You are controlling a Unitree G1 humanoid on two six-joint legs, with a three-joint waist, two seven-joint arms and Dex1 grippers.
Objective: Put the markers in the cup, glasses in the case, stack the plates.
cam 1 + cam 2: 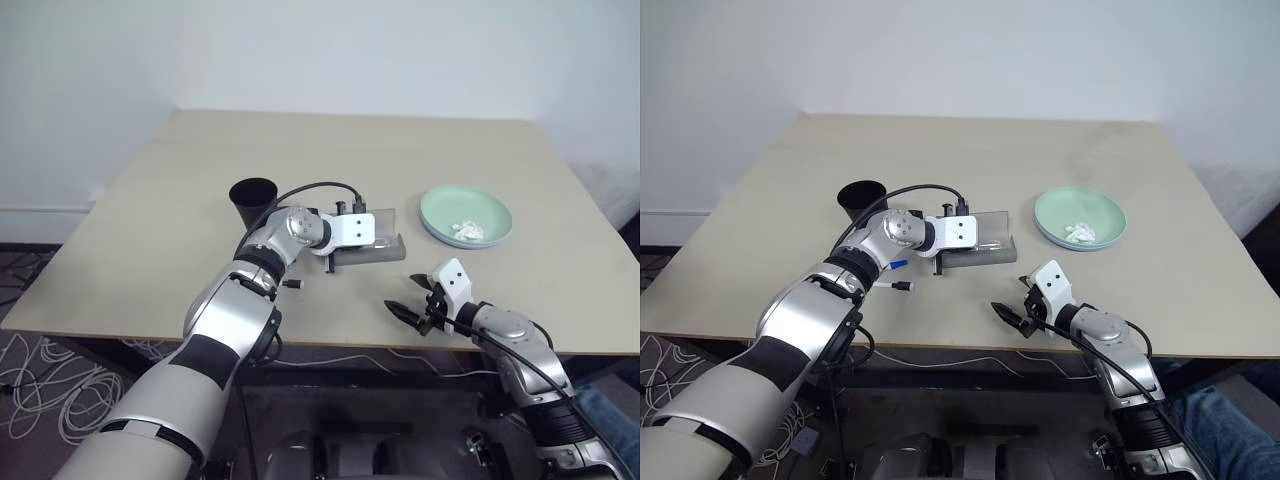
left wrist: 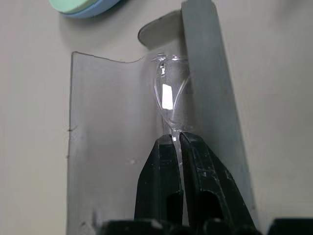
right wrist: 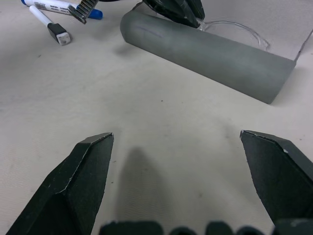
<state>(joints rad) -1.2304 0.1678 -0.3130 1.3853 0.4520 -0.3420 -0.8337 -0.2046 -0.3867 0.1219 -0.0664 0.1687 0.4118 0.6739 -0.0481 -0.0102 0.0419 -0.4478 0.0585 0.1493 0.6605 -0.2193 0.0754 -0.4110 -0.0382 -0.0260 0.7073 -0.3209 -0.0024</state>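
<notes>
Left gripper (image 2: 176,138) is pinching the clear glasses (image 2: 168,93) over the open grey case (image 2: 115,142) at frame centre.

The right gripper (image 3: 176,147) is waiting with jaws spread wide at lower right of the head view. The thin frame could be slipping or snagging on the case wall, judging by the narrow hold. The black cup (image 1: 252,200), left of centre, is showing no contents; two markers (image 3: 54,10) are lying on the table (image 1: 130,250). The mint green plate (image 1: 466,215), holding white bits, is sitting on the blue plate (image 2: 93,11) at right.
</notes>
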